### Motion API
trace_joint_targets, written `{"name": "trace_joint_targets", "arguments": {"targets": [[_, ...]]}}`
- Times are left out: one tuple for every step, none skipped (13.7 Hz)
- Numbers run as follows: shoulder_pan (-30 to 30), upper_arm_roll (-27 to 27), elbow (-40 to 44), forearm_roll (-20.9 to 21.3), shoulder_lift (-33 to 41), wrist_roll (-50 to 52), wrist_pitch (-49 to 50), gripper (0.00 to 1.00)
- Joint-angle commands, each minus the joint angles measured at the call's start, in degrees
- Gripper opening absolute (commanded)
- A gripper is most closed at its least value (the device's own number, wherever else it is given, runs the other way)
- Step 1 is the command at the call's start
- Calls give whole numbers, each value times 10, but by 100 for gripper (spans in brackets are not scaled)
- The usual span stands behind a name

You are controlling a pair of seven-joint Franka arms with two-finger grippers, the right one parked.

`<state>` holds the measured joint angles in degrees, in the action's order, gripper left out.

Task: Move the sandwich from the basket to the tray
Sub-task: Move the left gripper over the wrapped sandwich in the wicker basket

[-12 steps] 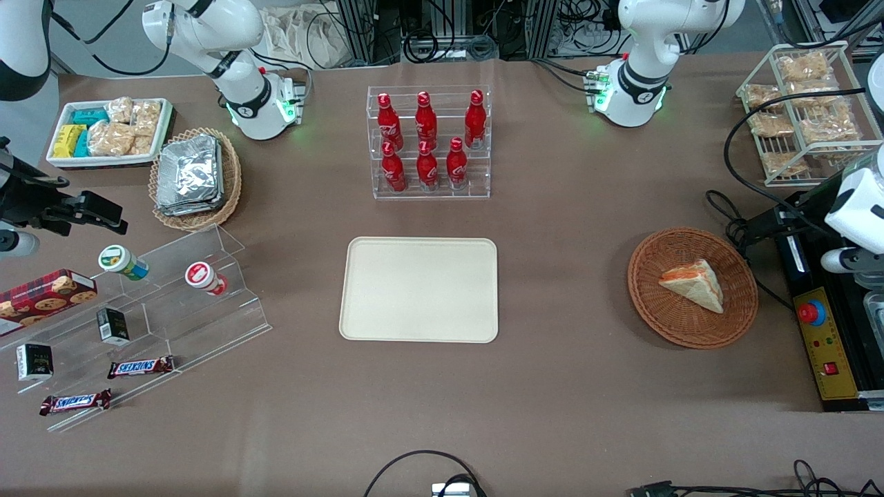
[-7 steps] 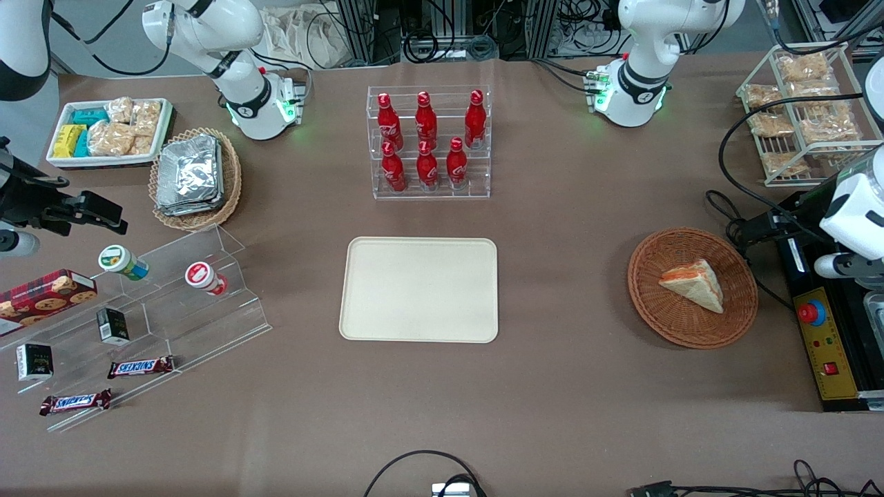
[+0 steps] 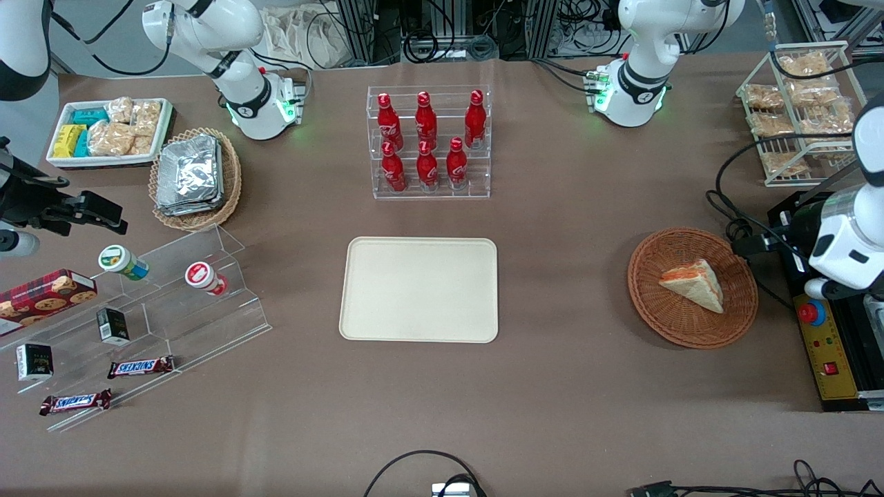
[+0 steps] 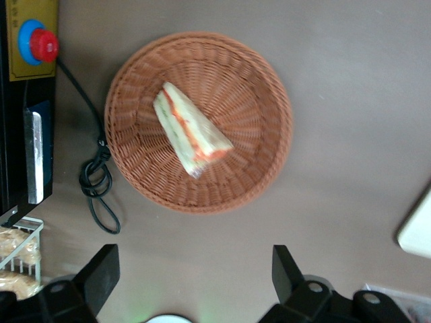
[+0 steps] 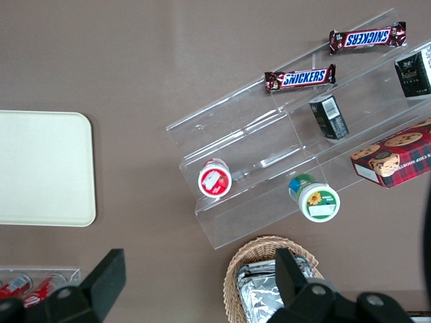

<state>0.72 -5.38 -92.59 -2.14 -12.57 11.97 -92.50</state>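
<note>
Fingers (image 4: pixel 101 274) of the gripper (image 4: pixel 194 277) are spread wide, high above the basket (image 4: pixel 262 171); the sandwich (image 4: pixel 190 130) is ungrasped, the tray (image 3: pixel 418 331) unfilled.

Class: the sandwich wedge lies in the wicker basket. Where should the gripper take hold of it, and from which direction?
Come straight down: the sandwich lies cut side up in the shallow basket, whose rim probably blocks a sideways approach. Close across its two bread faces, near the middle of the wedge. The gripper is open, held above the table beside the basket.
</note>
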Motion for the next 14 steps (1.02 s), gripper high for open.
{"name": "trace_joint_targets", "arguments": {"targets": [[-5, -2, -118, 2, 41, 51, -115, 100], [-5, -9, -152, 0, 41, 53, -160, 100], [-4, -10, -178, 0, 40, 60, -200, 100], [-5, -11, -205, 0, 39, 81, -242, 100], [-5, -12, -221, -8, 34, 109, -267, 100], [-16, -16, -226, -10, 23, 125, -276, 100], [-19, -16, -225, -12, 16, 132, -283, 100], [-19, -16, -229, -12, 14, 133, -290, 100], [-21, -16, -238, -12, 9, 133, -298, 100], [-21, -16, -245, -12, 3, 133, -315, 100], [-21, -16, -250, -21, -6, 139, -326, 100], [-20, -16, -246, -49, -12, 154, -327, 100], [-20, -16, -237, -72, -14, 167, -326, 100], [-20, -16, -236, -75, -15, 180, -325, 100]]}}
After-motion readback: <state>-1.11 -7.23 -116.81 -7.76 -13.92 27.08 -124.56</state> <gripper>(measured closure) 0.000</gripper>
